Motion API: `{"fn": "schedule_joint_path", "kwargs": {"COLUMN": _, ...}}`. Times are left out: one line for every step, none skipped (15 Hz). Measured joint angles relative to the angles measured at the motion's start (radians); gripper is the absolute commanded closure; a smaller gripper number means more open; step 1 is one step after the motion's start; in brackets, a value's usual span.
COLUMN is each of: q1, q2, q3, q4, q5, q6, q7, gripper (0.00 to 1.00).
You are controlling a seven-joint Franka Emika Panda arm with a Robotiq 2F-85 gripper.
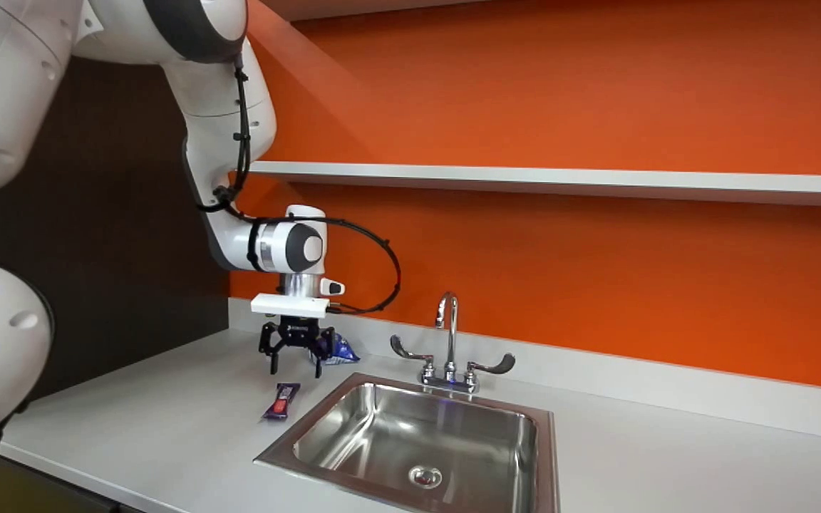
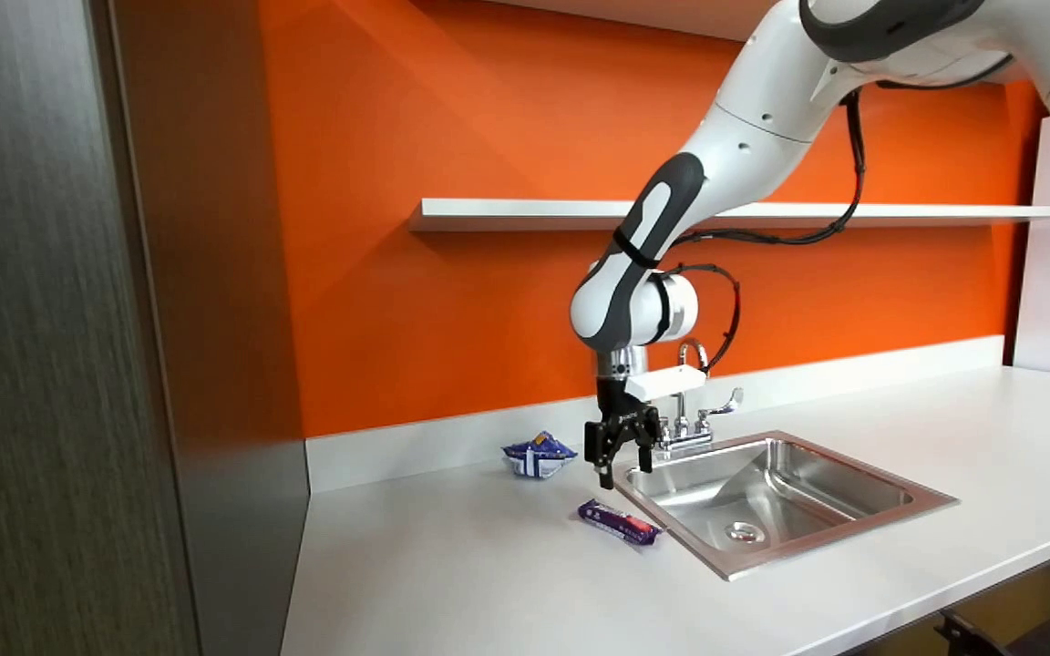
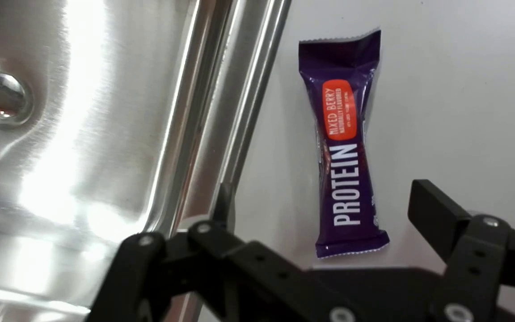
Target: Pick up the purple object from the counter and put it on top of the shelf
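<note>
In an exterior view, the tool (image 1: 296,370) hangs spread and empty, the purple bar (image 1: 281,401) at its 7 o'clock untouched on the table (image 1: 168,427), so grasping, lifting and setting it atop the shelf (image 1: 560,177) all seem outstanding.

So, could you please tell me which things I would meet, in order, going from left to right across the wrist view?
Drain → sink rim → bar → gripper finger. The other finger overlaps the sink rim, so it is left out.
</note>
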Motion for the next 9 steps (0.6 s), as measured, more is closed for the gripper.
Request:
{"fn": "schedule_joint_path", "kwargs": {"q1": 0.0, "q2": 0.009, "q3": 0.002, "q4": 0.001, "q5": 0.0, "q6": 0.0, "q7": -0.009, "gripper": 0.0}}
{"fn": "schedule_joint_path", "kwargs": {"q1": 0.0, "q2": 0.015, "q3": 0.005, "q4": 0.001, "q5": -0.001, "q6": 0.0, "q7": -0.018, "gripper": 0.0}}
{"fn": "schedule_joint_path", "kwargs": {"q1": 0.0, "q2": 0.021, "q3": 0.008, "q4": 0.001, "q5": -0.001, "q6": 0.0, "q7": -0.025, "gripper": 0.0}}
{"fn": "schedule_joint_path", "kwargs": {"q1": 0.0, "q2": 0.026, "q3": 0.012, "q4": 0.001, "q5": -0.001, "q6": 0.0, "q7": -0.032, "gripper": 0.0}}
{"fn": "schedule_joint_path", "kwargs": {"q1": 0.0, "q2": 0.031, "q3": 0.016, "q4": 0.001, "q5": -0.001, "q6": 0.0, "q7": -0.039, "gripper": 0.0}}
{"fn": "schedule_joint_path", "kwargs": {"q1": 0.0, "q2": 0.035, "q3": 0.02, "q4": 0.001, "q5": -0.001, "q6": 0.0, "q7": -0.046, "gripper": 0.0}}
{"fn": "schedule_joint_path", "kwargs": {"q1": 0.0, "q2": 0.038, "q3": 0.024, "q4": 0.0, "q5": -0.002, "q6": 0.0, "q7": -0.051, "gripper": 0.0}}
{"fn": "schedule_joint_path", "kwargs": {"q1": 0.001, "q2": 0.041, "q3": 0.027, "q4": 0.0, "q5": -0.004, "q6": 0.0, "q7": -0.054, "gripper": 0.0}}
{"fn": "schedule_joint_path", "kwargs": {"q1": 0.001, "q2": 0.044, "q3": 0.03, "q4": 0.0, "q5": -0.005, "q6": 0.0, "q7": -0.057, "gripper": 0.0}}
